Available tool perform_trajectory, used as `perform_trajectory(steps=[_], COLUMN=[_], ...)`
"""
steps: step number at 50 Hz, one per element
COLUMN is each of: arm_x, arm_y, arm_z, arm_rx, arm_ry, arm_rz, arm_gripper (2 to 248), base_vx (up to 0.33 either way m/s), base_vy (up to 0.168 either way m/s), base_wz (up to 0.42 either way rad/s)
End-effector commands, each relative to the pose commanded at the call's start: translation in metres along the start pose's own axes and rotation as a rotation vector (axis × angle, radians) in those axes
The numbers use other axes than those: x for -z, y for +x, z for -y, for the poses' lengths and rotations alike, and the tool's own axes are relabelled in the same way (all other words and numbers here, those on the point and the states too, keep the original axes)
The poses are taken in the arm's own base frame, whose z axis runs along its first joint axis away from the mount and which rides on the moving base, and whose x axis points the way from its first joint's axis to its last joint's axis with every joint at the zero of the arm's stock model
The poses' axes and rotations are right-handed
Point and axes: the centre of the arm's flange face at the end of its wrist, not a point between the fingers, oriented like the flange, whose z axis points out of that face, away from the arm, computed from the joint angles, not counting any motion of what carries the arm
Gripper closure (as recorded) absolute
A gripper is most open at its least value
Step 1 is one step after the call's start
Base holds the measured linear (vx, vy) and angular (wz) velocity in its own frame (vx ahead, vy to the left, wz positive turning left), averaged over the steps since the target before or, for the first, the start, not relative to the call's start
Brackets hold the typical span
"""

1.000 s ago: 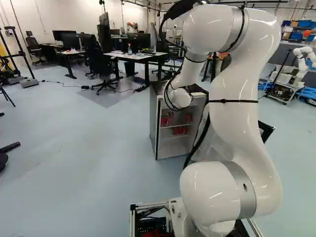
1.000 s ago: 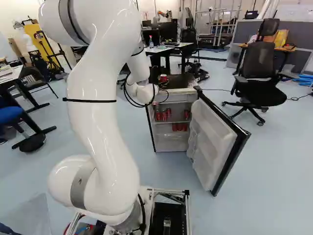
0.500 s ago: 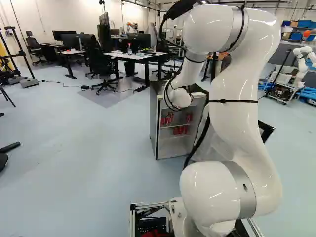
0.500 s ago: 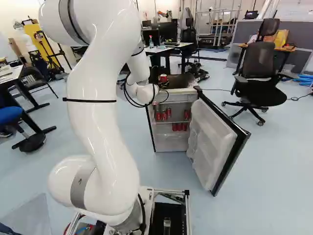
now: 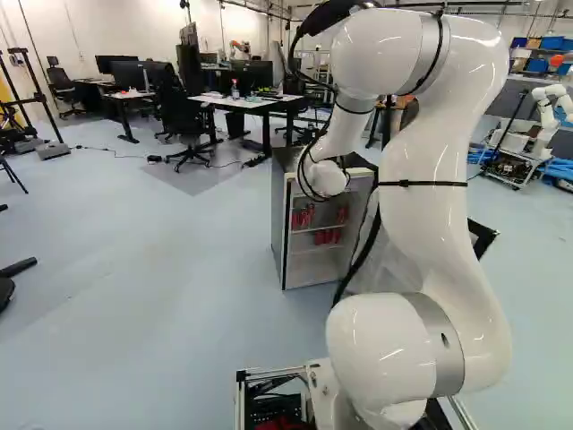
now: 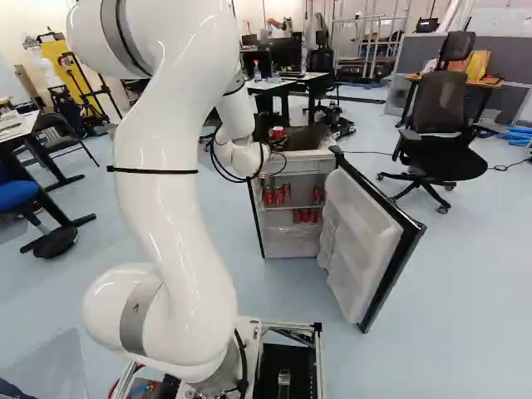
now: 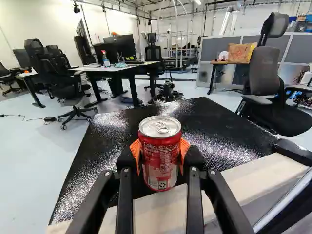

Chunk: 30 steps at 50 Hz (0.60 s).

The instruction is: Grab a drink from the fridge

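The can hides part of the orange pads of the tool; beside it, the wrist view cuts off the fridge door; below, markings on the shelved cans blur.

Premises: a robotics lab with office workstations. In the left base view, another robot stands at two o'clock by a wheeled cart carrying exposed electronics; shelving with blue bins lies beyond. At eleven o'clock are a desk, monitors and an office chair. In the right base view, a tall metal frame stands at one o'clock and grey partitions at two. Flooring: smooth, pale, continuous.
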Motion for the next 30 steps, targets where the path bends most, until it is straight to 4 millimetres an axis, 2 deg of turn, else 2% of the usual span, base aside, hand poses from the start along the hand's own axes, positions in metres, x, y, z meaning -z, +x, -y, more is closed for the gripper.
perform_trajectory(steps=[30], arm_x=[-0.0004], arm_y=[-0.0018], arm_z=[-0.0001], arm_rx=[0.000], arm_ry=[0.000], arm_rz=[0.003], arm_gripper=[151], base_vx=[0.000], base_vy=[0.000], base_wz=[0.000])
